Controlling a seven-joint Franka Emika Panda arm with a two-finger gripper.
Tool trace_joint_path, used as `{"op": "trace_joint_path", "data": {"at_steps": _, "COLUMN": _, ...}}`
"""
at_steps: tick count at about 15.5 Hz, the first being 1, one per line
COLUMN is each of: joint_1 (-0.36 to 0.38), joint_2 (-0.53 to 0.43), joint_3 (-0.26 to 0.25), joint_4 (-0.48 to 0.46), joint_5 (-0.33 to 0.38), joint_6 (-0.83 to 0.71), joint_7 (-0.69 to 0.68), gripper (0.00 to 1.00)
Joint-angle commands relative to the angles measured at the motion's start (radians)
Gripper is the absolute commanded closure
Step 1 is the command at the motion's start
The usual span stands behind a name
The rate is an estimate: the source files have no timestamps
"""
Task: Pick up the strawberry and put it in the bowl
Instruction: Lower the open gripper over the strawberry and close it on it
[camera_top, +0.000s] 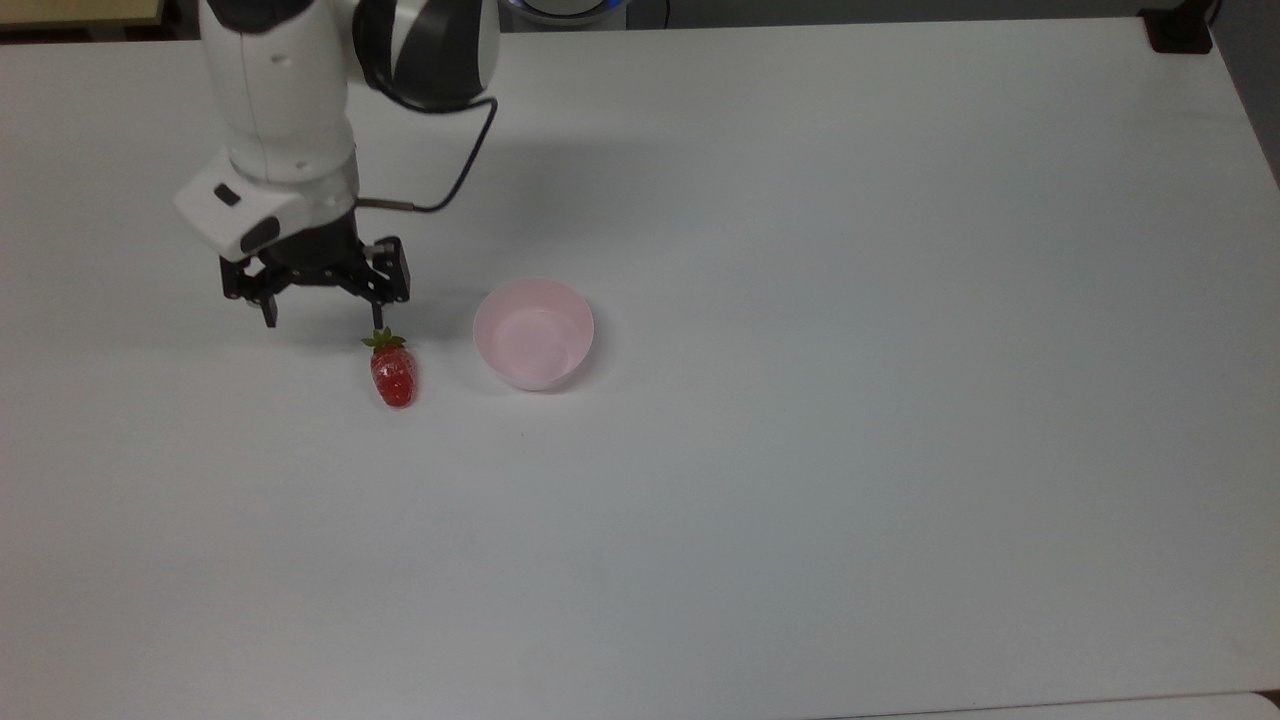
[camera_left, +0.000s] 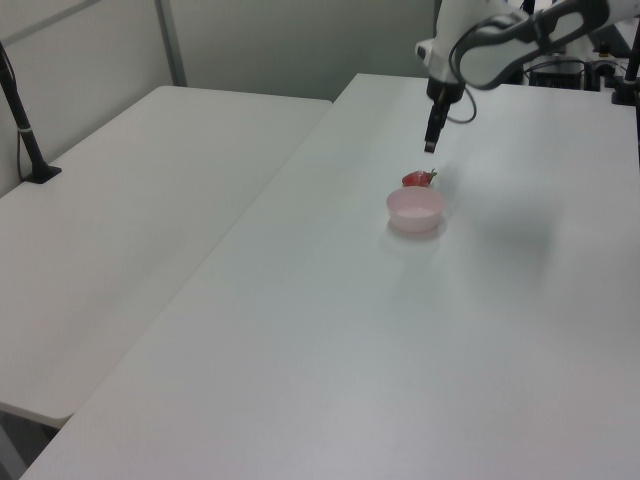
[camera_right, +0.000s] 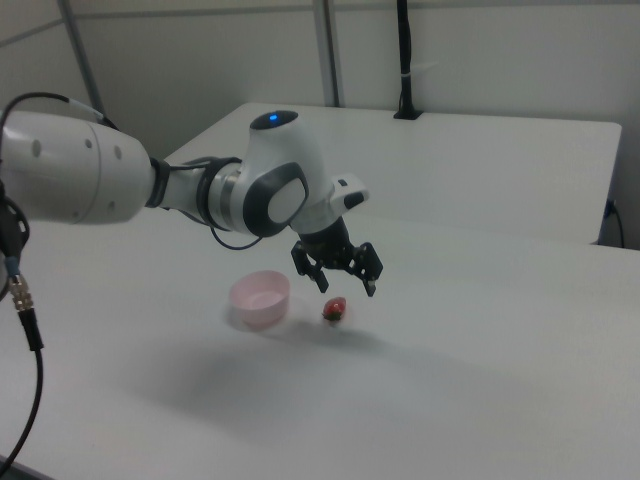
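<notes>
2 black fingers of the gripper (camera_top: 322, 318) stand apart, off-centre from the glossy red strawberry (camera_top: 394, 375); descending here risks knocking it toward the pale pink round bowl (camera_top: 534, 332).

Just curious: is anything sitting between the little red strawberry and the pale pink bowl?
No. In the top view only bare white table separates the red strawberry from the pink bowl.
</notes>
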Motion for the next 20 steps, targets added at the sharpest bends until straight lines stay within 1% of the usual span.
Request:
{"op": "trace_joint_path", "data": {"at_steps": 1, "joint_1": 0.021, "joint_2": 0.058, "joint_3": 0.006, "joint_4": 0.007, "joint_5": 0.000, "joint_6": 0.053, "joint_7": 0.121, "gripper": 0.00}}
{"op": "trace_joint_path", "data": {"at_steps": 3, "joint_1": 0.039, "joint_2": 0.080, "joint_3": 0.014, "joint_4": 0.009, "joint_5": -0.001, "joint_6": 0.067, "joint_7": 0.184, "gripper": 0.00}}
{"op": "trace_joint_path", "data": {"at_steps": 8, "joint_1": 0.039, "joint_2": 0.113, "joint_3": 0.040, "joint_4": 0.012, "joint_5": -0.001, "joint_6": 0.079, "joint_7": 0.276, "gripper": 0.00}}
{"op": "trace_joint_path", "data": {"at_steps": 9, "joint_1": 0.041, "joint_2": 0.118, "joint_3": 0.042, "joint_4": 0.012, "joint_5": -0.007, "joint_6": 0.087, "joint_7": 0.302, "gripper": 0.10}}
{"op": "trace_joint_path", "data": {"at_steps": 10, "joint_1": 0.042, "joint_2": 0.121, "joint_3": 0.042, "joint_4": 0.012, "joint_5": -0.007, "joint_6": 0.095, "joint_7": 0.310, "gripper": 0.17}}
{"op": "trace_joint_path", "data": {"at_steps": 12, "joint_1": 0.047, "joint_2": 0.124, "joint_3": 0.042, "joint_4": 0.012, "joint_5": -0.010, "joint_6": 0.117, "joint_7": 0.311, "gripper": 0.38}}
{"op": "trace_joint_path", "data": {"at_steps": 14, "joint_1": 0.047, "joint_2": 0.123, "joint_3": 0.040, "joint_4": 0.012, "joint_5": -0.015, "joint_6": 0.118, "joint_7": 0.308, "gripper": 0.53}}
{"op": "trace_joint_path", "data": {"at_steps": 15, "joint_1": 0.047, "joint_2": 0.120, "joint_3": 0.042, "joint_4": 0.012, "joint_5": -0.016, "joint_6": 0.118, "joint_7": 0.304, "gripper": 0.57}}
{"op": "trace_joint_path", "data": {"at_steps": 17, "joint_1": 0.048, "joint_2": 0.101, "joint_3": 0.042, "joint_4": 0.012, "joint_5": -0.016, "joint_6": 0.113, "joint_7": 0.300, "gripper": 0.58}}
{"op": "trace_joint_path", "data": {"at_steps": 20, "joint_1": 0.057, "joint_2": 0.020, "joint_3": 0.051, "joint_4": -0.014, "joint_5": -0.015, "joint_6": 0.087, "joint_7": 0.302, "gripper": 0.60}}
